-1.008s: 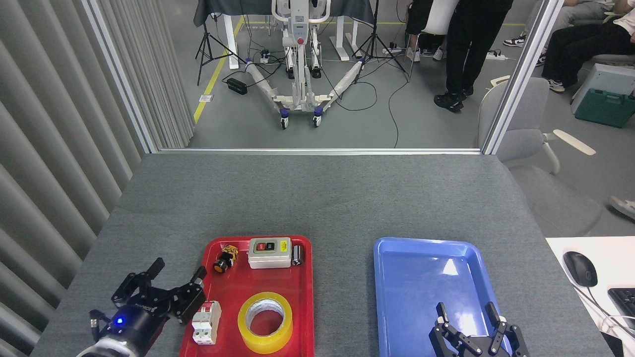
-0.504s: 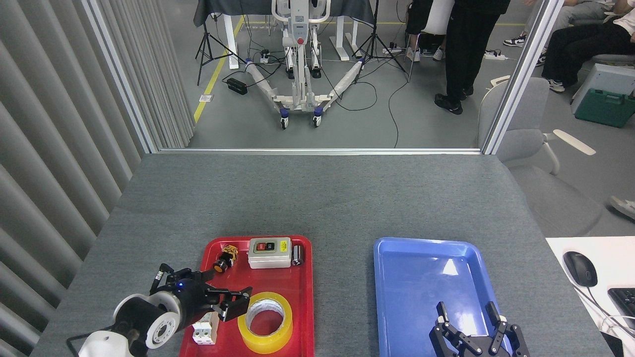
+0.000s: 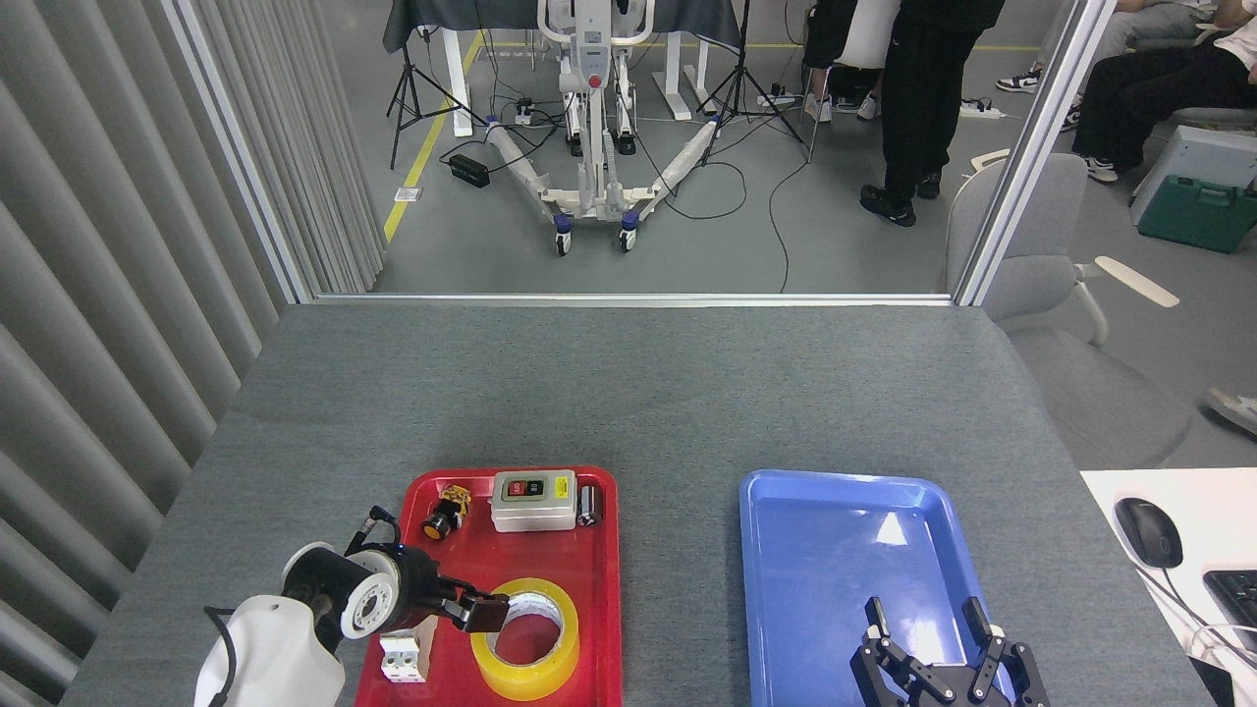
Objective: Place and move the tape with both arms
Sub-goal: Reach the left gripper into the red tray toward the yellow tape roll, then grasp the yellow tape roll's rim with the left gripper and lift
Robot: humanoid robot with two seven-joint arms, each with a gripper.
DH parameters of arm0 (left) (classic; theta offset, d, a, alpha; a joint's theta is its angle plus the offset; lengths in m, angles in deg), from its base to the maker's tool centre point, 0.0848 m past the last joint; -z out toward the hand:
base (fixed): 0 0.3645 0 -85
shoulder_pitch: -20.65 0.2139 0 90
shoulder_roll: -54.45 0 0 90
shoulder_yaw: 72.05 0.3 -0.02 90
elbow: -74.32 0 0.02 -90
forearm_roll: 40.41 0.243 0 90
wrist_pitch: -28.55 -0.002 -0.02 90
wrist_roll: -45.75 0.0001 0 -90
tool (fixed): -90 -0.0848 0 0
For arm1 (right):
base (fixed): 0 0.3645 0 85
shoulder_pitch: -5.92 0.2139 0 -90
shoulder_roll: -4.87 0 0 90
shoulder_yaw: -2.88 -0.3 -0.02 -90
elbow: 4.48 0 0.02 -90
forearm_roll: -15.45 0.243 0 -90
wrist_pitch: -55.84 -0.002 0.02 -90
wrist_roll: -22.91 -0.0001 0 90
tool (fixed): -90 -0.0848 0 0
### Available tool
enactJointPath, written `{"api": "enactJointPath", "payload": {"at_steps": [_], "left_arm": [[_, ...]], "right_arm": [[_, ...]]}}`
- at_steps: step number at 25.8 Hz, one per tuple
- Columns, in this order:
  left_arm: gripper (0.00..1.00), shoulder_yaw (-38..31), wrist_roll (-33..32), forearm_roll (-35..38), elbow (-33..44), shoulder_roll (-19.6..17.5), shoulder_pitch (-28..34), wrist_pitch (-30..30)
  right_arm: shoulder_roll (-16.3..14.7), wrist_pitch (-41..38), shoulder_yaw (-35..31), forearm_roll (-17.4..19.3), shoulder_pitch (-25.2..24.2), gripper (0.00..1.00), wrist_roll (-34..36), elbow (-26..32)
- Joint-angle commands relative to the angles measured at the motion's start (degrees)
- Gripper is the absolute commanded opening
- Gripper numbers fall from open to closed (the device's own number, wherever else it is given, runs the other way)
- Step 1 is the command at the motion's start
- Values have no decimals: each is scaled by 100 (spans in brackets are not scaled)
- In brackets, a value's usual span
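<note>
Grey table (image 3: 628, 393): red tray (image 3: 599, 589), blue tray (image 3: 776, 589).

- Left arm (image 3: 270, 648): glossy white shell segment at the lower edge, then a black cylindrical wrist with a white ring flange showing a circle of small holes.
- Thin black cable loops off the white shell; a short black connector stub sticks up from the wrist.
- Left gripper (image 3: 478, 611): black, blocky links, seen side-on.
- Right gripper (image 3: 928, 628): all black, segmented multi-link fingers (image 3: 873, 621) with visible joints; small white patch near one finger.
</note>
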Motion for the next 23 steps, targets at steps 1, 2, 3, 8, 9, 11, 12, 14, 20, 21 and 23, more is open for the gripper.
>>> {"api": "enactJointPath", "payload": {"at_steps": [1,2,3,8,9,11,12,14,20,21,23], "left_arm": [[99,67,-27,9,-131,59,-48,-2],[99,76,-27,9,-183,94,-48,-2],[99,76,-27,9,-254,112,-65,7],[80,138,-133,17,-482,173,-144,-2],[77,164,-133,17,-552,191,-153,-2],[68,173,-133,26,-693,208,-188,-2],[61,190,-141,35,-719,208,-197,7],[45,243,-150,35,-711,208,-206,42],[0,357,-177,35,-719,226,-215,367],[0,349,-168,26,-719,235,-215,517],[0,313,-159,-44,-711,279,-232,877]], "right_arm": [[1,-1,0,0,0,100,0,0],[1,-1,0,0,0,100,0,0],[0,-1,0,0,0,100,0,0],[1,-1,-9,0,0,100,0,0],[1,-1,-9,0,0,100,0,0],[1,-1,-9,0,0,100,0,0],[1,-1,-9,0,0,100,0,0],[-8,-1,-9,0,0,100,0,0],[-8,-1,-9,0,0,100,0,0],[-8,-1,-9,0,0,100,0,0],[-8,-1,-9,0,0,100,0,0]]}}
